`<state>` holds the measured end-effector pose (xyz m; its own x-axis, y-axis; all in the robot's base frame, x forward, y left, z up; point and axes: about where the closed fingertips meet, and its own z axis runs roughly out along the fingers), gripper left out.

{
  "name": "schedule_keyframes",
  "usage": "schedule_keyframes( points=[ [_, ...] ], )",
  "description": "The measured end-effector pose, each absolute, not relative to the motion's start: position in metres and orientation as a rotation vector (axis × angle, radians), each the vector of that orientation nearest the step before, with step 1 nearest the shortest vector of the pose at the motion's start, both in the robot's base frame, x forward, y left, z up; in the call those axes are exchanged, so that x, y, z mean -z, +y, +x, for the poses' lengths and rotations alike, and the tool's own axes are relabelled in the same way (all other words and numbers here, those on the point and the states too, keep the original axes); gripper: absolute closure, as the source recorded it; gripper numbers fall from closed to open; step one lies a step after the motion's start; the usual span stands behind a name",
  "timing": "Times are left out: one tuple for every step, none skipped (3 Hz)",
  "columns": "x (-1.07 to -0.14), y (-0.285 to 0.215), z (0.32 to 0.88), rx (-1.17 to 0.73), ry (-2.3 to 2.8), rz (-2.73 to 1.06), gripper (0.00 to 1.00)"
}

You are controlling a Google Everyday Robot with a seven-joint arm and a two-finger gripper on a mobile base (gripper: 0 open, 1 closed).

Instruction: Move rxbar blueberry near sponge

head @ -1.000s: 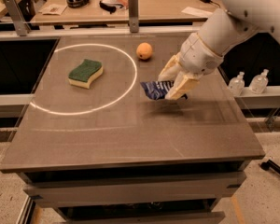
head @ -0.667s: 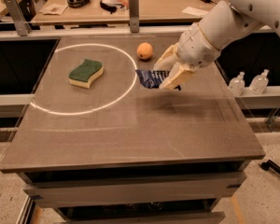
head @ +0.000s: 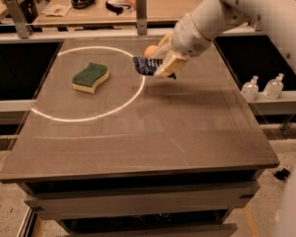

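Observation:
The rxbar blueberry [head: 144, 66] is a dark navy wrapper held in my gripper [head: 163, 63], lifted above the table near the right side of the white ring. The gripper's tan fingers [head: 166, 66] are shut on the bar's right end. The sponge [head: 91, 77], pale yellow with a dark green top, lies on the table [head: 153, 132] inside the ring, to the left of the bar and apart from it.
An orange fruit [head: 150, 51] sits just behind the gripper, partly hidden by it. A white ring [head: 89, 117] is marked on the table. Two small bottles [head: 263, 87] stand off the table's right side. A cluttered bench lies behind.
My gripper has carried the bar left and farther back, closer to the sponge; it now covers part of the orange fruit.

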<state>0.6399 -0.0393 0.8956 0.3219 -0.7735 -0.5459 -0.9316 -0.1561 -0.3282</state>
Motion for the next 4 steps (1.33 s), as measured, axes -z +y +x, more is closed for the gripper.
schedule_keyframes(
  points=[
    [-0.892, -0.016, 0.659, -0.353, 1.488, -1.98, 1.0],
    [-0.882, 0.022, 0.671, -0.45, 1.47, -1.973, 1.0],
    [-0.868, 0.057, 0.672, -0.538, 1.446, -1.992, 1.0],
    [-0.858, 0.081, 0.675, -0.573, 1.46, -2.02, 1.0]
  ],
)
